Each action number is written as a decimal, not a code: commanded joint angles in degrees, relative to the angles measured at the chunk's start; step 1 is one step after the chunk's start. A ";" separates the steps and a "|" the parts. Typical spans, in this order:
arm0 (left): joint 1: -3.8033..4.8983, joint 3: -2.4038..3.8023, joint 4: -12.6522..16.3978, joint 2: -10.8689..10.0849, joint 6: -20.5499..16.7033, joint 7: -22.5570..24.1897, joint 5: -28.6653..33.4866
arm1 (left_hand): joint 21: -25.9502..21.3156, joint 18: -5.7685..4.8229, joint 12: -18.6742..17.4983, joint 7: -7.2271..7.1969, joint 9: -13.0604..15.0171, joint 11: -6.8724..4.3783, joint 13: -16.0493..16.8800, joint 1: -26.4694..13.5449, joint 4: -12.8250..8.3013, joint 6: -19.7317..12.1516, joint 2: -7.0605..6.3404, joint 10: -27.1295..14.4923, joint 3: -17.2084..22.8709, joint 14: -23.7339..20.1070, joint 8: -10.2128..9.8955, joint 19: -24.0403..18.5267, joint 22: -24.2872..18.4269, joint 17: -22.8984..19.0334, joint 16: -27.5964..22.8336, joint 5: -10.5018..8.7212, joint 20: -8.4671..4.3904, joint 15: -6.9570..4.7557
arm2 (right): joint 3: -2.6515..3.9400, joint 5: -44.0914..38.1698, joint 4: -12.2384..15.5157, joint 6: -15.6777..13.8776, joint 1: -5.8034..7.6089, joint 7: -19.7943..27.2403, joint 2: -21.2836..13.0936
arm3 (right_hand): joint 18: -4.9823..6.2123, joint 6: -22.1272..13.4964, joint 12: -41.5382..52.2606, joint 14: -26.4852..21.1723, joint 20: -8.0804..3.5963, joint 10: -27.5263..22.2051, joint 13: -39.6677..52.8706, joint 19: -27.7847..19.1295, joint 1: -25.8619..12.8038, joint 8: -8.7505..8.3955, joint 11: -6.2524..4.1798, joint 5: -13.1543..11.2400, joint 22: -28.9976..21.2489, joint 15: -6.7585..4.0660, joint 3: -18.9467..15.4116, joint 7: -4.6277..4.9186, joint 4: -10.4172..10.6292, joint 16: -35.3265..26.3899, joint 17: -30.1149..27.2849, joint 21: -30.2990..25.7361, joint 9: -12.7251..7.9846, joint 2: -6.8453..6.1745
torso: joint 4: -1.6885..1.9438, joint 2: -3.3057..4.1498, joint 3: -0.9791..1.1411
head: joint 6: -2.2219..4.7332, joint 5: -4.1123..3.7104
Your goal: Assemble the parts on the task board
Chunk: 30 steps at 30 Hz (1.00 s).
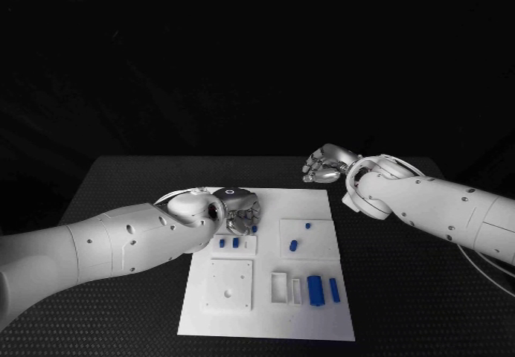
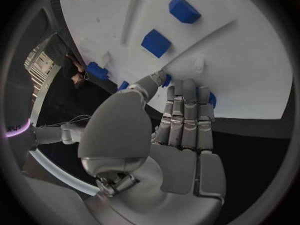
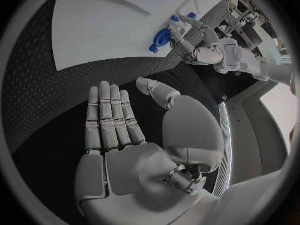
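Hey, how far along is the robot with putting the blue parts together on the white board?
Early, it seems. Small blue parts lie loose on the white task board, none clearly joined. The left hand rests fingers-down over the board's upper left pieces; whether it grips one is unclear. The right hand is open over the black table, holding nothing. Most assembly remains.

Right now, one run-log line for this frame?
left hand: fingers on task board near blue parts | right hand: open, off board over table
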 commanded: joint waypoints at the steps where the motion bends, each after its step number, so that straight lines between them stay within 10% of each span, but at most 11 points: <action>1: -0.08 -0.06 -0.18 0.21 0.41 0.63 -0.70 | 0.16 -0.18 -0.07 0.16 -0.09 -0.01 0.07 -0.25 -0.31 0.68 1.20 0.86 0.38 0.28 0.37 0.26 1.33 0.11 0.09 0.30 -1.35 -0.29 | 0.02 0.79 -0.06 0.76 -0.02 0.94 0.05 | -0.44 -0.66 -1.21 0.12 0.55 0.93 -1.40 -0.06 -0.42 0.18 0.08 0.69 -1.58 0.52 -0.92 -0.07 -0.12 -0.90 -0.95 -2.27 -0.11 0.29 | 0.05 -0.05 0.01 | -0.03 -0.25; 11: -0.18 -0.08 -0.68 0.83 0.61 0.88 -0.34 | 0.39 -0.38 -0.79 0.32 -0.56 0.08 -0.25 -2.29 -0.53 0.74 3.42 1.10 1.27 0.10 0.19 -0.02 1.34 0.31 0.04 -0.04 -1.40 -0.25 | 0.02 0.83 -0.11 0.59 -0.02 0.96 0.42 | -0.07 -1.15 -2.63 0.20 1.14 1.57 -3.31 0.27 -0.26 0.11 0.59 1.18 -3.41 0.96 -1.45 0.10 -0.29 -1.87 -2.32 -5.02 -0.35 0.28 | 0.02 -0.04 0.03 | -0.01 0.07; 30: -0.83 -0.45 -0.52 1.21 1.03 1.05 0.38 | 0.86 -0.44 -2.39 0.74 -1.30 0.64 -0.94 -3.80 -2.48 -0.21 2.28 0.03 1.76 -0.09 -0.42 -0.59 1.34 0.78 0.31 -1.07 -1.34 -0.08 | 0.02 0.84 -0.29 0.59 -0.03 0.97 0.56 | -0.06 -1.55 -3.61 -0.37 1.49 1.35 -4.56 0.02 0.01 0.03 0.89 1.85 -4.16 1.36 -1.78 0.16 -0.43 -2.62 -3.30 -6.72 -0.57 0.13 | 0.04 -0.07 0.02 | -0.15 -0.08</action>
